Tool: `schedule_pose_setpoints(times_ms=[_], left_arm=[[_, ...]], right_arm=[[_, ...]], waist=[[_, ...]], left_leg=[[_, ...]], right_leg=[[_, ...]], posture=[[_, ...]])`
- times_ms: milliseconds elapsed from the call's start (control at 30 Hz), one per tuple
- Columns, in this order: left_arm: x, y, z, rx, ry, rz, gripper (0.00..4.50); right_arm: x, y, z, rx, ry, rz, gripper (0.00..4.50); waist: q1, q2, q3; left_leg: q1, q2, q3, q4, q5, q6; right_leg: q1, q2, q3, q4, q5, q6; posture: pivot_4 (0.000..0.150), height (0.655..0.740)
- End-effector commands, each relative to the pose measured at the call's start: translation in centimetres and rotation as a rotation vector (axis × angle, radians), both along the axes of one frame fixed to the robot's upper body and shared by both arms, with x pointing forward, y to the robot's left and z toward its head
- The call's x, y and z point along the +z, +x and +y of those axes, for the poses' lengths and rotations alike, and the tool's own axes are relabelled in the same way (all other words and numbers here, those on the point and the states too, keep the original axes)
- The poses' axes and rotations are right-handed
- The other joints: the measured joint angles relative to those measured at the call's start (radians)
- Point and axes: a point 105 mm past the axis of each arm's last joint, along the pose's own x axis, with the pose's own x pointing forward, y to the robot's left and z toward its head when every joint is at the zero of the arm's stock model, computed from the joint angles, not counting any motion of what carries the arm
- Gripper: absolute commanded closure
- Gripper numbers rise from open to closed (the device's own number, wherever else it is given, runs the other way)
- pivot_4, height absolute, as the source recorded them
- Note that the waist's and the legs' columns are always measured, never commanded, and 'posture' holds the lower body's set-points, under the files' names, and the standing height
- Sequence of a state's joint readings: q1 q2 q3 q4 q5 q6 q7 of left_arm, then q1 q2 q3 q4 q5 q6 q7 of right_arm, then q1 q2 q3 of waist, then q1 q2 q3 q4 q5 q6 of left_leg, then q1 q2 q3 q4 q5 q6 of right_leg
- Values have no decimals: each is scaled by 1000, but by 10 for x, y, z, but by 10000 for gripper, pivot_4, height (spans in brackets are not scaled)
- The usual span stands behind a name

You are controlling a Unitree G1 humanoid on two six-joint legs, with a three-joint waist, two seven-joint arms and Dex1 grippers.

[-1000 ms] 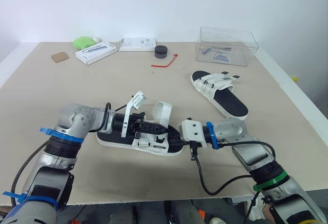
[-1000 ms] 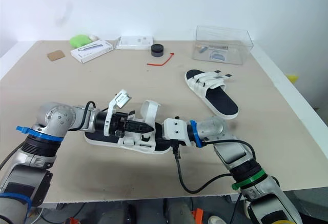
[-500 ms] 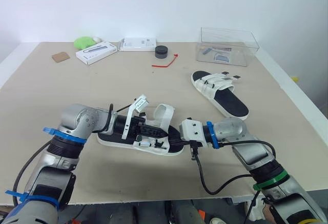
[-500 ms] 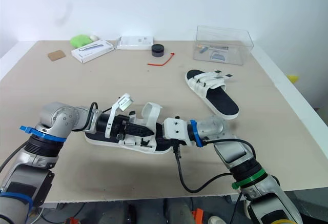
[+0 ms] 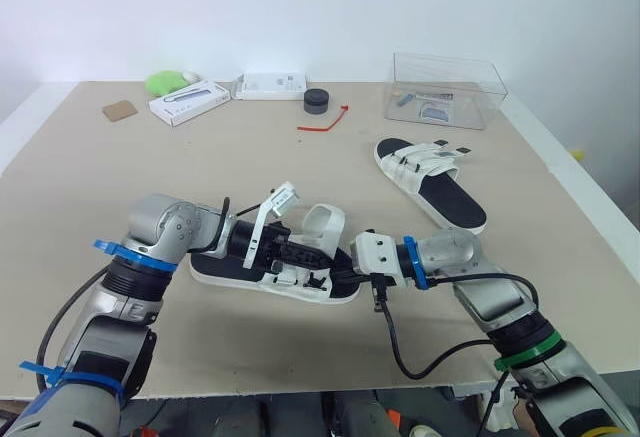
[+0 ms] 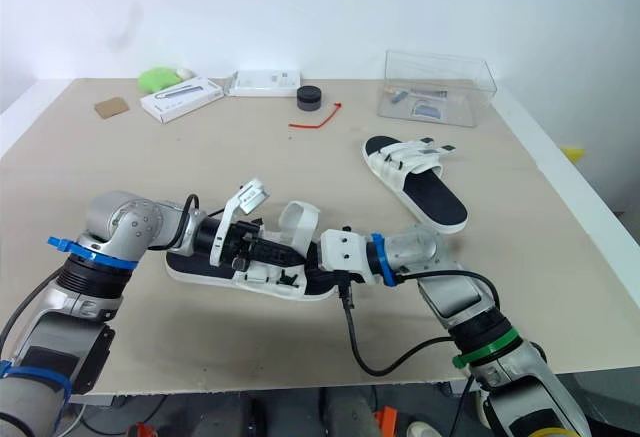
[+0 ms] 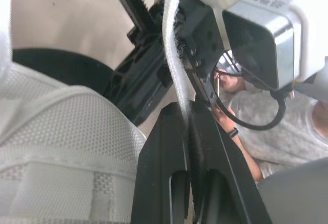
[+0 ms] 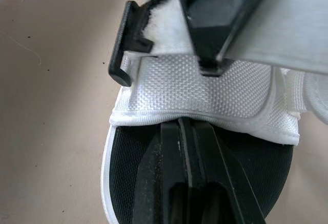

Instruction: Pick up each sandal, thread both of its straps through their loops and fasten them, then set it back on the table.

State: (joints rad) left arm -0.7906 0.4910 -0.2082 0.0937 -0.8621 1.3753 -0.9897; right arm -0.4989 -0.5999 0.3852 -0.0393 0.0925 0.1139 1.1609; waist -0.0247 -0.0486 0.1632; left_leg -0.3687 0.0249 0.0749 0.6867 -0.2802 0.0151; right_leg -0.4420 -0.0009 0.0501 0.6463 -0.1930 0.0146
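Observation:
The near sandal (image 5: 225, 269), white with a black footbed, lies flat near the table's front edge. My left gripper (image 5: 316, 255) reaches over it from the left and is shut on a white strap (image 7: 173, 55) that rises from between its fingers. That strap arches up as a loop (image 5: 326, 221) over the sandal. My right gripper (image 5: 337, 270) comes in from the right, low on the footbed, shut at the edge of the white upper band (image 8: 205, 93). The second sandal (image 5: 430, 182) lies apart at the right, with its straps across it.
At the back stand a clear plastic box (image 5: 445, 90), a black round puck (image 5: 316, 101), a red tie (image 5: 322, 122), two white boxes (image 5: 187, 102), a green object (image 5: 163, 83) and a brown square (image 5: 117, 111). A person's arm (image 7: 233, 131) shows behind the grippers.
My left gripper has barely moved and is still shut on the strap. The strap's loop now sits slightly lower and further right. The right gripper has stayed put.

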Motion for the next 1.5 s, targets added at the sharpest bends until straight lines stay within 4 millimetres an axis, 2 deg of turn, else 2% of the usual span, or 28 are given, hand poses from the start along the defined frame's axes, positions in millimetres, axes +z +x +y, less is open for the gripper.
schedule_pose_setpoints(times_ms=[33, 433, 867, 1200, 1500], left_arm=[[-3, -10, -3, -59, 23, -11, 43846], [-18, -6, 2, -43, 83, -75, 43846], [-18, 0, -1, -80, 79, -244, 43846], [-20, -7, 1, -139, 86, -289, 43846], [-20, 2, 5, -119, 100, -357, 43846]], right_arm=[[-18, 2, -10, -49, -73, 33, 45000], [-18, 1, -9, -39, -73, 30, 45000], [-18, 1, -10, -35, -82, 29, 45000], [-17, 3, -11, -40, -83, 28, 45000], [-18, 3, -10, -38, -83, 30, 45000]], waist=[[0, 0, 0], [0, 0, 0], [1, 0, 0], [1, 0, 0], [1, 0, 0]], left_leg=[[0, 0, 0, 0, 0, 0], [0, 0, -1, 0, 0, 0], [0, 0, -1, 0, 0, 0], [0, 0, -1, 0, 0, 0], [0, 0, -1, 0, 0, 0]], right_leg=[[0, 0, 0, 0, 0, 0], [0, 0, -1, 0, -1, -1], [0, 0, -1, 0, -1, -1], [1, 0, -1, 0, -1, -1], [0, 0, -1, 0, -1, -1]], posture=[[1500, 7400], [1500, 7400], [1500, 7400], [1500, 7400], [1500, 7400]])
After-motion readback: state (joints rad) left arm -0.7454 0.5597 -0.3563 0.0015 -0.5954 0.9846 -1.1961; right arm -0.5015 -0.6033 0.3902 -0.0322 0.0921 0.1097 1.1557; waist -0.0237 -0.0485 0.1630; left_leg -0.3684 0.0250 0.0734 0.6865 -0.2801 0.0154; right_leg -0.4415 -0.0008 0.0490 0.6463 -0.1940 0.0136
